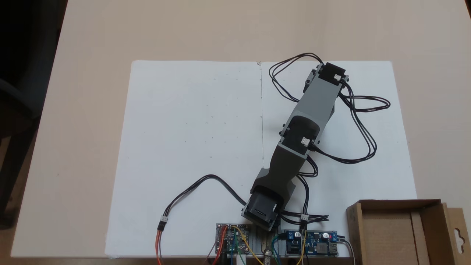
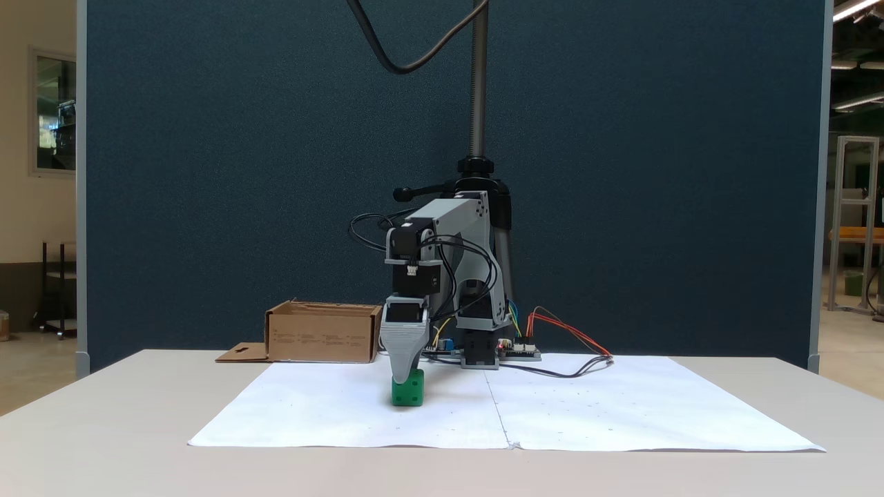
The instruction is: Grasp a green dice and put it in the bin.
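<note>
From above, in a fixed view, the grey Koch arm (image 1: pixel 307 117) stretches from its base at the near edge out over the right-hand sheet of white paper (image 1: pixel 191 154). Its own links cover whatever lies beneath the far end. This view shows black cables (image 1: pixel 362 121) looping off the arm, two circuit boards (image 1: pixel 311 243) at the bottom edge, and the cardboard bin (image 1: pixel 393 228) open-topped at the lower right, its flap with the hang-hole cutout on the right side. The inside of the bin looks bare brown card.

In a fixed view from the front at tabletop height, the green dice (image 2: pixel 408 388) sits on the white paper (image 2: pixel 621 414), left of the seam between the two sheets. The gripper (image 2: pixel 407 373) points straight down at it, and the pale grey tapered finger (image 2: pixel 404 348) reaches the top of the dice and overlaps its upper left part. Only that one finger shows from here, the other lying behind it, so I cannot tell whether the jaws are spread or pinching the cube. The dice appears to rest on the paper rather than hang above it.

The bin (image 2: pixel 321 335) stands behind and to the left of the dice in this front view, well apart from it, with its flap lying flat on the tabletop (image 2: pixel 103 428) at its left. A dark blue partition (image 2: pixel 242 172) backs the scene.
</note>
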### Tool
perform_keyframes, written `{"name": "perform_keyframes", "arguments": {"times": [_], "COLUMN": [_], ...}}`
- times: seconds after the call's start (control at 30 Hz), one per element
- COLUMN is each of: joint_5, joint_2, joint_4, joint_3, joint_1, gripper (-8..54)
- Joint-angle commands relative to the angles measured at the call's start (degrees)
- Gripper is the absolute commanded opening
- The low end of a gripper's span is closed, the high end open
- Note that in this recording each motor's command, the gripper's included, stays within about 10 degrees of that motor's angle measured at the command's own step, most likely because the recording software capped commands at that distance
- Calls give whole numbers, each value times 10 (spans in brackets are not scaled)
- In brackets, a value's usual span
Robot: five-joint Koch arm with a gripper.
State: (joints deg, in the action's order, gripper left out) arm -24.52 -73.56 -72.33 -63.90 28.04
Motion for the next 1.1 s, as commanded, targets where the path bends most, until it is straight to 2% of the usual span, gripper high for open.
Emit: {"name": "perform_keyframes", "arguments": {"times": [0.0,1.07], "joint_5": [-12,-11], "joint_2": [-11,-9], "joint_4": [4,69], "joint_3": [0,-47], "joint_1": [5,2], "gripper": [431,397]}}
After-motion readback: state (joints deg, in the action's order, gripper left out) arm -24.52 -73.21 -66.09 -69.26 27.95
